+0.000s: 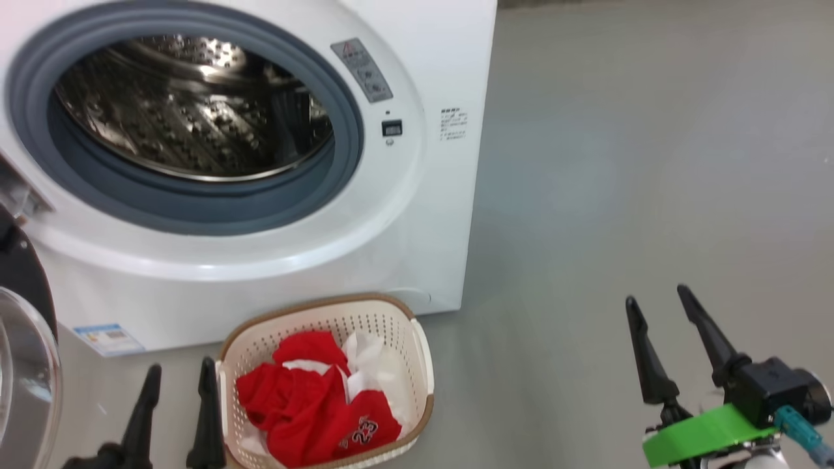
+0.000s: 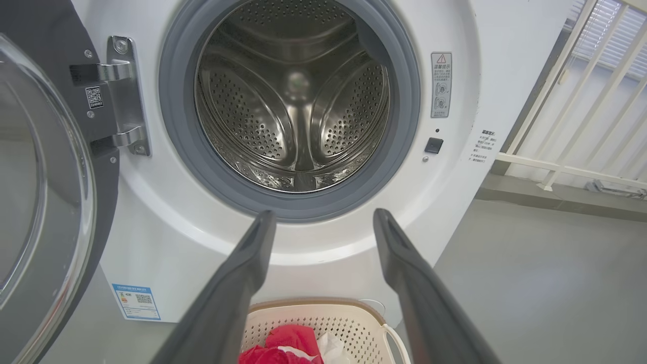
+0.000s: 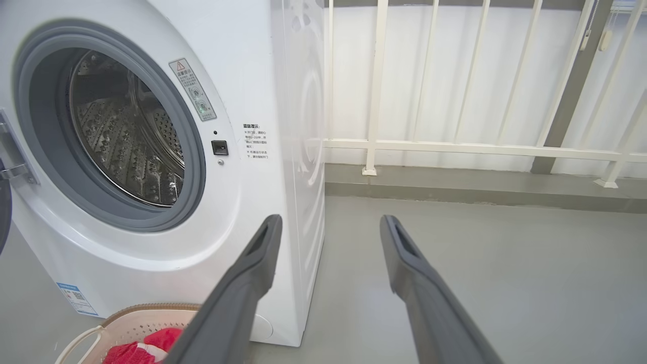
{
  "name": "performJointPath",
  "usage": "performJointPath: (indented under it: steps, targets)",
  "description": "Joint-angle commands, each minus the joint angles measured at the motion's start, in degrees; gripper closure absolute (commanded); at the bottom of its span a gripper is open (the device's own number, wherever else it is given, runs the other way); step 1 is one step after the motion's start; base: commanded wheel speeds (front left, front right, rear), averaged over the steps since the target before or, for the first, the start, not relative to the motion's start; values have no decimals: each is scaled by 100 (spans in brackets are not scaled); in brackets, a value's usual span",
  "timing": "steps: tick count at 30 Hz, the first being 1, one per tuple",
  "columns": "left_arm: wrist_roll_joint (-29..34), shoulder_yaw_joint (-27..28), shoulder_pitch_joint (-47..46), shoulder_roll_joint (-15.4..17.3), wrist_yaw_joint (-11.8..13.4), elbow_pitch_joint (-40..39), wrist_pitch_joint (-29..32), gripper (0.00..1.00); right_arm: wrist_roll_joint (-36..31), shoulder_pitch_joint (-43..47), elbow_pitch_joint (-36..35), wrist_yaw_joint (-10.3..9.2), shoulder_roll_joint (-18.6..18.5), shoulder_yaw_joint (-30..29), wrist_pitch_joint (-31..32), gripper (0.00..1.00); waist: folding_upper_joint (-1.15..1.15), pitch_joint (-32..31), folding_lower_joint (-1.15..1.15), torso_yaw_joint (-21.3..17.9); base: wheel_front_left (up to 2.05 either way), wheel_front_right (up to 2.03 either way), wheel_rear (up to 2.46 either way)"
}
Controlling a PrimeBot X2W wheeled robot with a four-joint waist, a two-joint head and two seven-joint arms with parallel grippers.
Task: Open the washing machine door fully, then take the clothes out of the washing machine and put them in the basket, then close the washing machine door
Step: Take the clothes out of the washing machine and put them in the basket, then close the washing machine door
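The white washing machine stands at upper left, its steel drum bare inside. The washing machine door hangs swung open at the far left, black rim and glass bowl showing. Red and white clothes, one with "23" on it, lie in the cream basket on the floor before the machine. My left gripper stands open just left of the basket, nothing between its fingers. My right gripper stands open over bare floor at lower right, well away from the basket.
Grey floor stretches to the right of the machine. A white railing on a low kerb runs behind it. The door's hinge sits on the machine's left front. A blue label marks the lower left corner.
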Motion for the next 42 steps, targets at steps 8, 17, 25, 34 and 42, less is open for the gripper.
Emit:
performJointPath:
  steps: [8, 17, 25, 34, 42]
  targets:
    - [-40, 185, 224, 35, -33, -31, -45, 0, 41, 198, -154, 28, -22, 146, -36, 0, 0, -532, 0, -94, 0, 0, 0]
    - [-29, 152, 249, 51, -31, 8, -45, 0, -1, 265, -177, 28, -22, 163, -36, 0, 0, -671, 0, -67, 0, 0, 0]
    - [4, 128, 275, 88, -9, -46, -45, 0, -9, 300, -216, 28, -22, 166, -36, 0, 0, -685, 0, -45, 0, 0, 0]
    - [37, 92, 232, 150, 29, -81, -44, 0, 0, 294, -227, 28, -22, 165, -36, 0, 0, -632, 0, -15, 0, 0, 0]
    - [13, 92, 229, 174, 98, -124, -11, 0, 36, 283, -199, 28, -22, 167, -36, 0, 0, -630, 0, 3, -39, 38, 1]
